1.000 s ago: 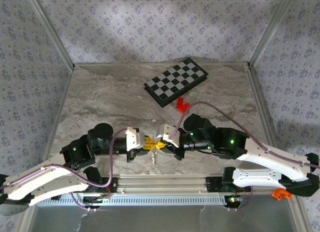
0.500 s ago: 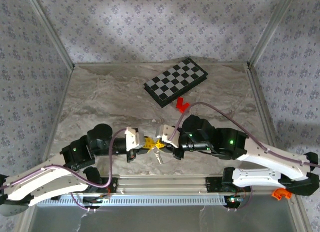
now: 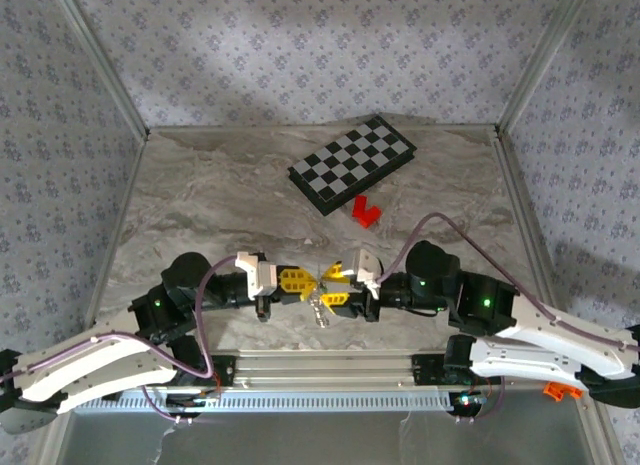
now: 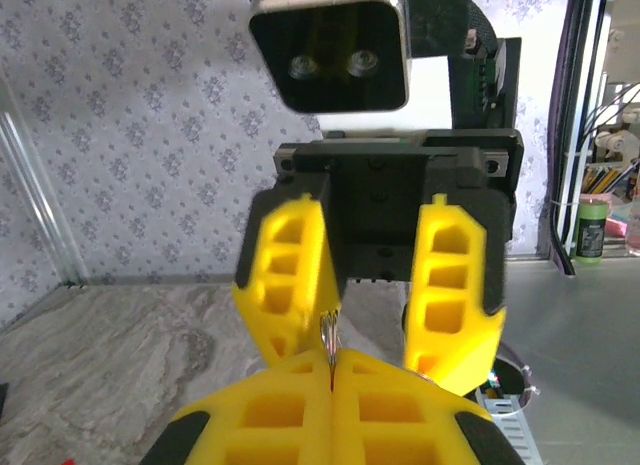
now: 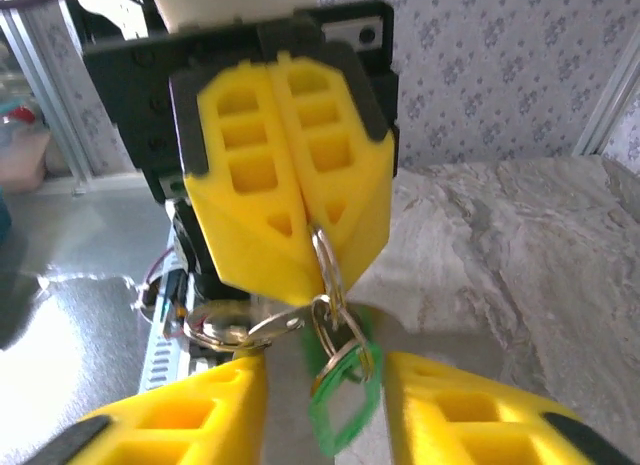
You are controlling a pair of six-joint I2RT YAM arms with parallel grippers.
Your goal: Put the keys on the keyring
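Observation:
My left gripper [image 3: 308,283] is shut on a thin silvery metal keyring [image 5: 325,263], which pokes up between its closed yellow fingertips [image 4: 331,360]. From that ring hang a smaller ring, a bright green key head [image 5: 347,410] and a silvery metal key piece [image 5: 215,330]. In the top view the bunch [image 3: 320,307] dangles high over the table between both grippers. My right gripper [image 5: 325,385] faces the left one with its fingers [image 4: 455,285] spread wide on either side of the hanging keys, touching nothing.
A checkered board [image 3: 352,163] lies at the back of the marble table [image 3: 200,195], with a small red block [image 3: 365,213] just in front of it. The metal rail [image 3: 320,370] runs along the near edge under both arms.
The right gripper has opened and drawn back to the right, letting go of the keys. The left gripper has risen slightly and stays shut, with the bunch hanging from it.

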